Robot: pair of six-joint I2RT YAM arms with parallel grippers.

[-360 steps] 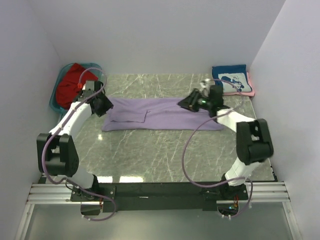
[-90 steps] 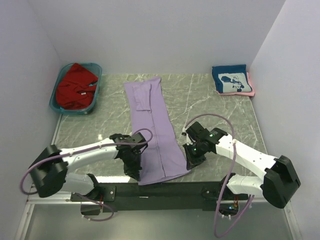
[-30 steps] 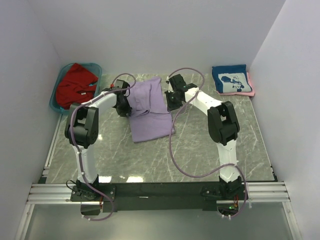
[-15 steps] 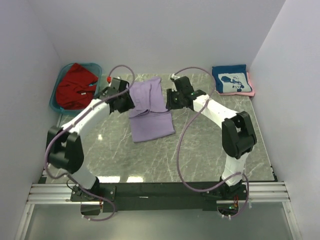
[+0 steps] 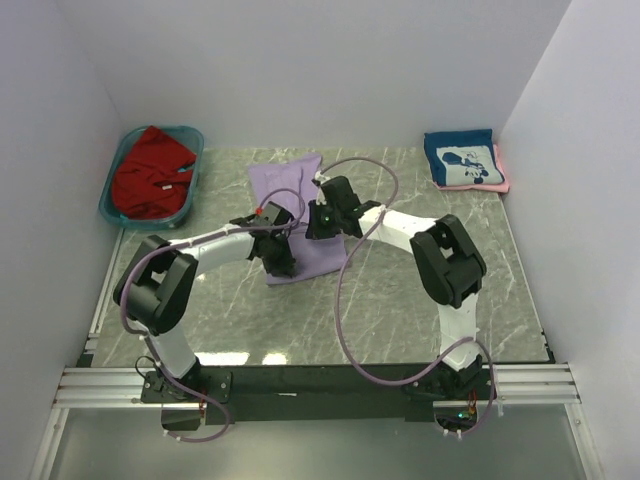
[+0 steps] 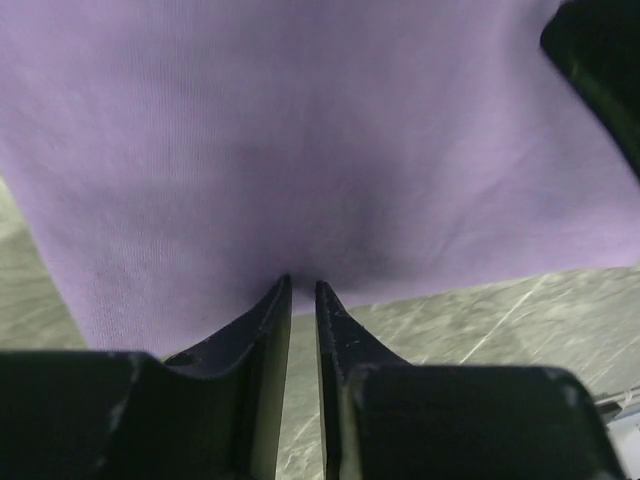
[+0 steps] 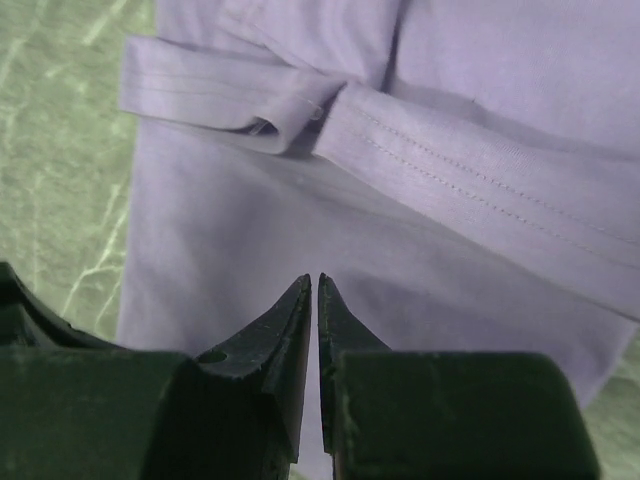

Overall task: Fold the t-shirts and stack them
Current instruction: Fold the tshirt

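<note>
As the table stands now: two shirts look finished, one is mid-fold, and one is not yet begun.
Finished stack: the navy t-shirt (image 5: 462, 160), white graphic up, lies folded on the pink t-shirt (image 5: 503, 172) at the far right corner of the table (image 5: 400, 290).
Shirt being folded: the lavender t-shirt (image 5: 290, 185) lies flat just far of the table's middle. It is a narrow piece with its sides turned in, and the right wrist view shows a sleeve hem tucked across it.
Left gripper (image 5: 281, 258): sits at the shirt's near left edge. Its fingers are drawn almost together and the cloth lies smooth at their tips, so I judge it is not yet pinching that edge.
Right gripper (image 5: 318, 220): sits on the shirt's right side, slightly farther away. Its fingers are closed to a hairline slit with the tips down on the cloth. I cannot tell whether a layer is caught between them.
Waiting: the red t-shirt (image 5: 150, 170) lies crumpled in the teal tub (image 5: 150, 227) at far left.
Progress: about halfway, judged by count.
Left to do: shorten the lavender shirt to roughly the stack's size and carry it far right onto the navy one. Then lift out the red shirt, spread it, fold it and stack it.
</note>
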